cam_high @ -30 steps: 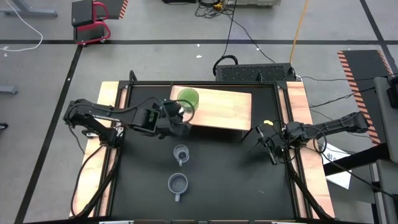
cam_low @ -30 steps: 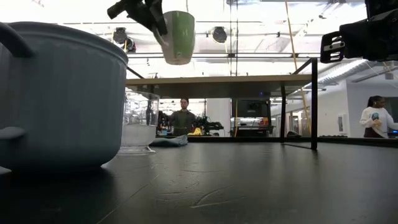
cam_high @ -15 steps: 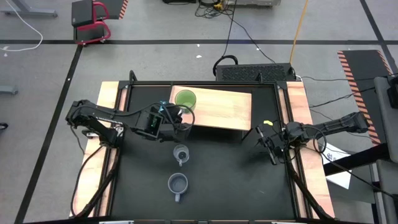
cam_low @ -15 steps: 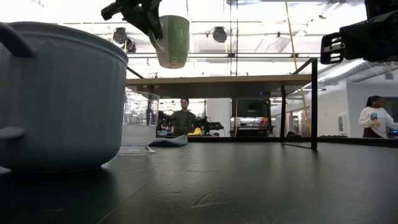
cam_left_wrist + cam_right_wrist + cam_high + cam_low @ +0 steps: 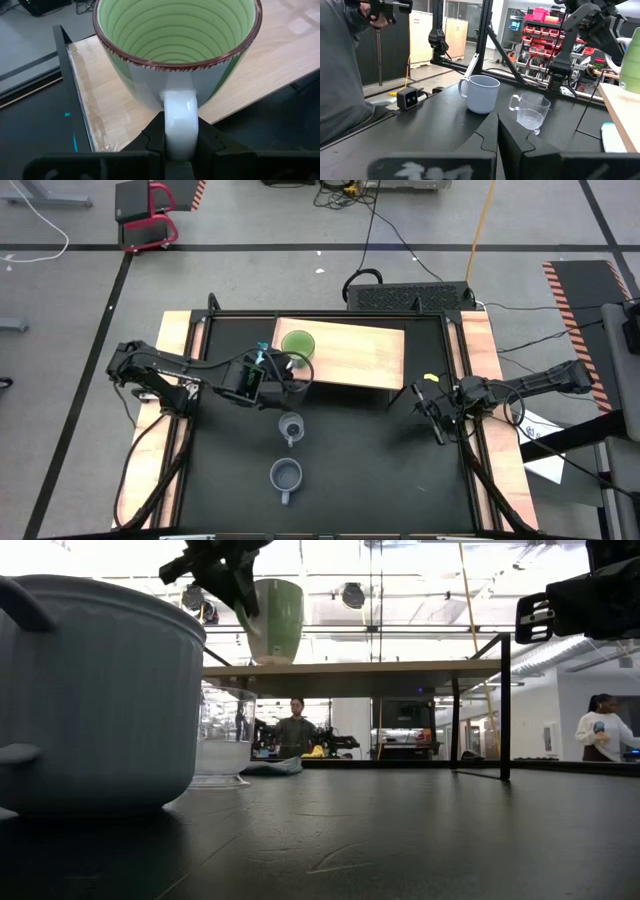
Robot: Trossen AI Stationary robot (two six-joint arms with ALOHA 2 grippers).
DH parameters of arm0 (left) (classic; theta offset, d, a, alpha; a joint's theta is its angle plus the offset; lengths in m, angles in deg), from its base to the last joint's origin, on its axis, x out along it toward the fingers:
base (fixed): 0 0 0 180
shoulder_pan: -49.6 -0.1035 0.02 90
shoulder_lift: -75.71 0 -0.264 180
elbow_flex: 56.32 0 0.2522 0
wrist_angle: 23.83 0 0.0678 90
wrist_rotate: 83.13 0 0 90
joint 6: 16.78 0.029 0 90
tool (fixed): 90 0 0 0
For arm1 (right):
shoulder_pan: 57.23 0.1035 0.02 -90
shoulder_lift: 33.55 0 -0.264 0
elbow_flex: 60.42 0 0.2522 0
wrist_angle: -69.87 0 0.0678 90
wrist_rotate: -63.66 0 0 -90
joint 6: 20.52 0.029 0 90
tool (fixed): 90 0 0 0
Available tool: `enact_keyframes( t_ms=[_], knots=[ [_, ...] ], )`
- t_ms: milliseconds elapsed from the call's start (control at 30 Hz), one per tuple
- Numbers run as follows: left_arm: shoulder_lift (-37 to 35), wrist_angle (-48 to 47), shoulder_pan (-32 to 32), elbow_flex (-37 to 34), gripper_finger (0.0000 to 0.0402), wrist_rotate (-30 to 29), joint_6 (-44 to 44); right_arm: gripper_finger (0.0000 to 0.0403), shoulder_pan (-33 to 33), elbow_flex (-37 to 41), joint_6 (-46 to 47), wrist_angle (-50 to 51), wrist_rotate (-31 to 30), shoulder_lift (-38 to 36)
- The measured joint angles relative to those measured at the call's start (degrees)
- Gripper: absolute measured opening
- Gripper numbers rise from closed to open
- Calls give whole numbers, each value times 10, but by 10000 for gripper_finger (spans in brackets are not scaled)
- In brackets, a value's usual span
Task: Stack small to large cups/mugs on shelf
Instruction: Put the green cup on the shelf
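I see the left gripper [image 5: 180, 145] clamped on the green mug's [image 5: 297, 343] handle, mug upright at the shelf's [image 5: 365, 355] left end near its edge; rest of shelf bare. Right gripper [image 5: 432, 418] right of shelf, fingers closed.

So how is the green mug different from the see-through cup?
The green mug is light green and whitish with a brown rim, and bigger; the glass cup is clear and smaller. The green mug is at the wooden shelf, held by its handle in the left gripper; the glass cup stands on the black table. Both are upright and have a handle.
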Motion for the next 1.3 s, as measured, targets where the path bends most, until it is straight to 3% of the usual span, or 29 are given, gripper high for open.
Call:
enact_keyframes(
  t_ms=[800, 1300],
  knots=[
    [0, 1, 10, -1, 52, -32, 5, 0, 0, 0, 1, 0, 0, 0],
    [0, 2, 11, -1, 52, 0, -14, 0, 0, 0, 3, 0, 0, 0]
  ],
)
